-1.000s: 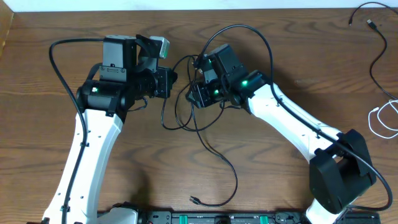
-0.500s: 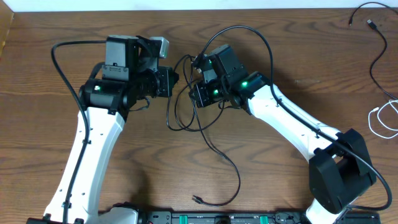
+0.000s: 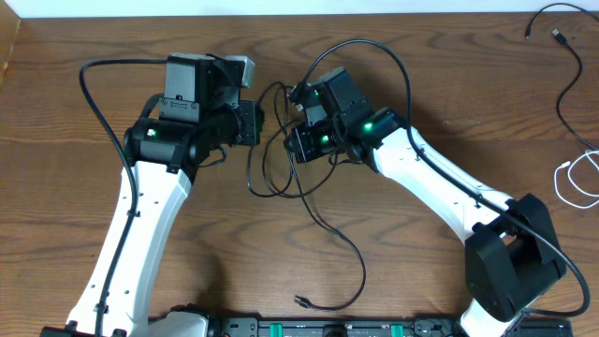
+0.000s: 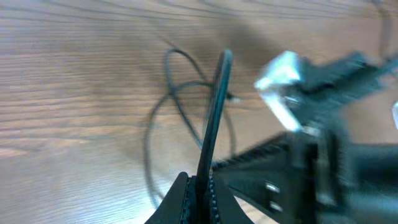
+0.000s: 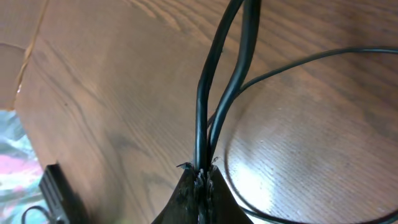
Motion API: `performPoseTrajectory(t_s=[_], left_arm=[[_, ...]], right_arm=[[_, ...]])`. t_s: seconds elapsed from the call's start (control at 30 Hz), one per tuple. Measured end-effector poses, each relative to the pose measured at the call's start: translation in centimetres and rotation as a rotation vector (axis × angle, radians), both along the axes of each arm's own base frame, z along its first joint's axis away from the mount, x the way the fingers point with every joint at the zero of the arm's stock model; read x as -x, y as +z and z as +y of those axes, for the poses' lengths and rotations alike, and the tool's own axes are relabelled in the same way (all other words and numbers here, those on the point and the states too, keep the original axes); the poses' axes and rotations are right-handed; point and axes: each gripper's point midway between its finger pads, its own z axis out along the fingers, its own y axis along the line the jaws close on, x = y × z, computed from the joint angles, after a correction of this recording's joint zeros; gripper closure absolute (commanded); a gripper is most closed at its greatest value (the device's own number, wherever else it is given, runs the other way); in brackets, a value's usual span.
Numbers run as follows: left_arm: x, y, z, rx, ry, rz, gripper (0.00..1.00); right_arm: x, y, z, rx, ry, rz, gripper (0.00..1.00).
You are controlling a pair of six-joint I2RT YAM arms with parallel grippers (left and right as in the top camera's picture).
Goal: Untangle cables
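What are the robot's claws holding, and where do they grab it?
The left claw pinches one black cable along its cord. The right claw pinches two black strands side by side, not at a plug.

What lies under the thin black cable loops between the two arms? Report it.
Only bare brown wooden tabletop shows beneath the thin black cables. Under the right arm's black wrist, strands and table are covered from overhead.

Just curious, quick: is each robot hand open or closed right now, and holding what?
Left hand: closed on a black cable.
Right hand: closed on two black cable strands.
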Motion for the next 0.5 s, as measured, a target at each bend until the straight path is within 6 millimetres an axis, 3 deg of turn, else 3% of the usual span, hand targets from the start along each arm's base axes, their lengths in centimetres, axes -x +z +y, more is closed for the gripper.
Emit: performPoseTrajectory(t_s=[0.2, 0.5], left_arm=[[-0.9, -0.7, 2.4, -0.067, 0.161, 0.015, 0.93], [-1.3, -2.8, 3.2, -0.1, 0.222, 0.079, 0.92]], right_arm=[[1.8, 1.4, -0.6, -0.011, 0.06, 0.013, 0.99], [5.0, 11.8, -2.4, -0.12, 0.134, -0.21, 0.99]])
